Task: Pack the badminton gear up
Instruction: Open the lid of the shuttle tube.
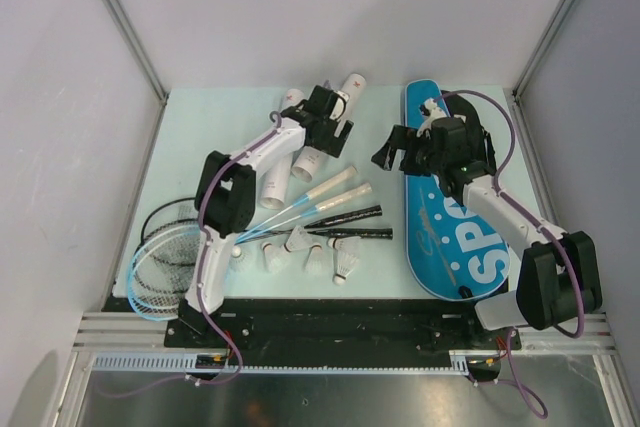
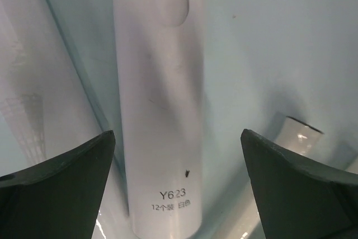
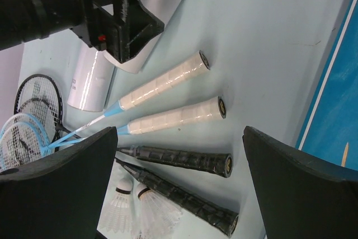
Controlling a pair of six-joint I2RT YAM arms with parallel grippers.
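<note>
The badminton gear lies spread over the pale green desk (image 1: 200, 137). Four rackets (image 1: 165, 247) lie side by side at the near left. Their heads overlap beside the base of the left arm (image 1: 215, 217) and their grips point right. The two white handles (image 1: 335, 183), on blue shafts, lie farther back, and the two black handles (image 1: 350, 216) lie nearer. Five white feather shuttlecocks (image 1: 317, 260) sit in a loose row along the near side of the shafts. Two long white tubes (image 1: 275, 182) lie behind the rackets, toward the far middle of the desk. The blue bag (image 1: 430, 222), lettered SPO in white, lies flat and lengthwise on the right half of the desk. The rest of its lettering is hidden under the right arm (image 1: 500, 207).

The left jaws hang over the tubes, spread wide with nothing in them. In the left wrist view one tube (image 2: 162, 110), printed Y623, runs along the gap between the two fingers (image 2: 61, 183); whether they touch it I cannot tell. The right jaws are also fully spread and empty. They hover at the bag's left edge, pointed toward the racket grips. In the right wrist view the handles show between its fingers (image 3: 302, 194), clear of them.
</note>
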